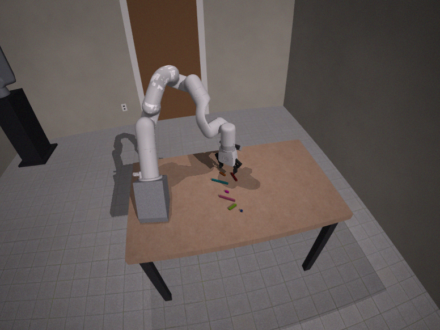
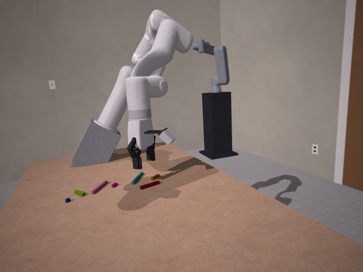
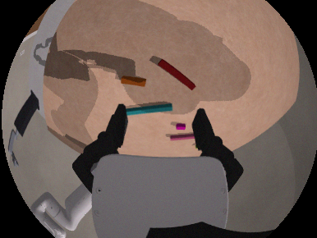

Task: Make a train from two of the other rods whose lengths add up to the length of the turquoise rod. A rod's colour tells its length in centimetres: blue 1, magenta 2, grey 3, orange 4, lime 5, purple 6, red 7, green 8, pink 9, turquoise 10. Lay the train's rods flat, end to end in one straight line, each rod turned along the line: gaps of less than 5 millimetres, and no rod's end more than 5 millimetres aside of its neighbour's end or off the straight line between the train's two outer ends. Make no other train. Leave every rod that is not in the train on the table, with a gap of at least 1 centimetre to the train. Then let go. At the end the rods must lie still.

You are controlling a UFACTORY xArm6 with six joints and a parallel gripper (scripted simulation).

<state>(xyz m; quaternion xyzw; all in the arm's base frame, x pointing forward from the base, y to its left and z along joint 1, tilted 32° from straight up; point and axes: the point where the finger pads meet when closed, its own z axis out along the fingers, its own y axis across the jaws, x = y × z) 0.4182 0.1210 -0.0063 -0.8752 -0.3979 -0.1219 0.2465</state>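
My gripper [image 1: 227, 169] [image 2: 143, 164] [image 3: 161, 114] is open and empty, above the table near the orange and red rods. The turquoise rod [image 1: 219, 181] [image 2: 137, 177] [image 3: 149, 109] lies flat. The orange rod [image 1: 222, 173] [image 2: 155, 177] [image 3: 133, 81] and the slanting red rod [image 1: 233, 176] [image 2: 149, 184] [image 3: 176, 75] lie apart beyond it. The magenta rod [image 1: 226, 191] [image 2: 114, 184] [image 3: 181, 126] lies between the turquoise and pink rods. The pink rod [image 1: 226, 198] [image 2: 99, 187] [image 3: 181, 137] lies separate from the blue rod [image 1: 241, 210] [image 2: 67, 200]. The lime rod [image 1: 232, 206] [image 2: 79, 192] is mostly hidden by a finger in the wrist view.
The rods lie on the brown table [image 1: 284, 191] [image 2: 205, 228] in a loose group, none touching another. The arm's grey base block [image 1: 152, 200] [image 2: 95, 146] stands at the table's left in the top view. The arm's shadow falls over the orange and red rods.
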